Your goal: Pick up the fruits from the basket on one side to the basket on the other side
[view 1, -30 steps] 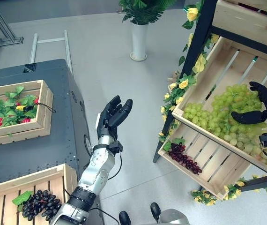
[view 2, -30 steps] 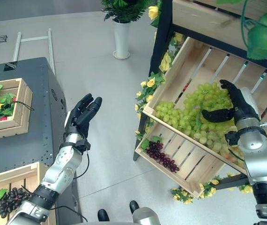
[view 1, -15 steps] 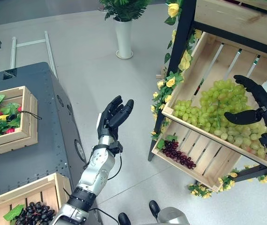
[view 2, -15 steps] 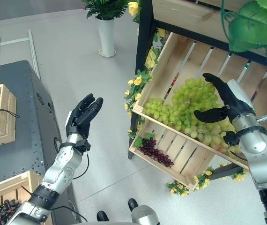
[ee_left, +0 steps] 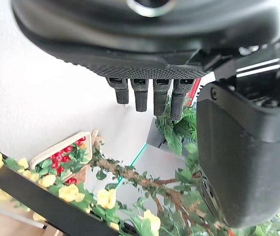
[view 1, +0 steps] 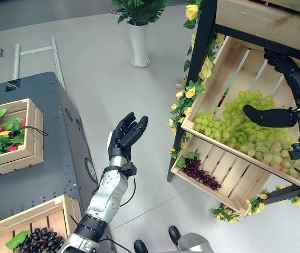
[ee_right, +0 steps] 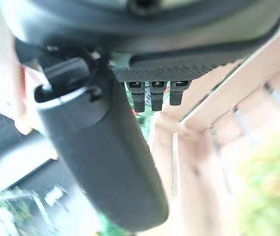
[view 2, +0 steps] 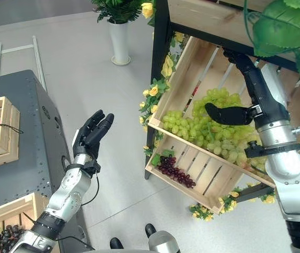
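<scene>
The right hand (view 2: 245, 105), fingers straight and empty, hovers over the green grapes (view 2: 213, 134) in the slanted crate (view 2: 184, 74) at the right. Nothing is picked yet. The left hand (view 1: 126, 136) is open at centre, holding nothing.

Right robot hand (view 1: 292, 100) above green grapes (view 1: 239, 134)

Edges and blur

My view crops the dark purple grape bunch (view 1: 39, 240) low; the pale green grape heap (ee_right: 265, 187) is blurred.
</scene>
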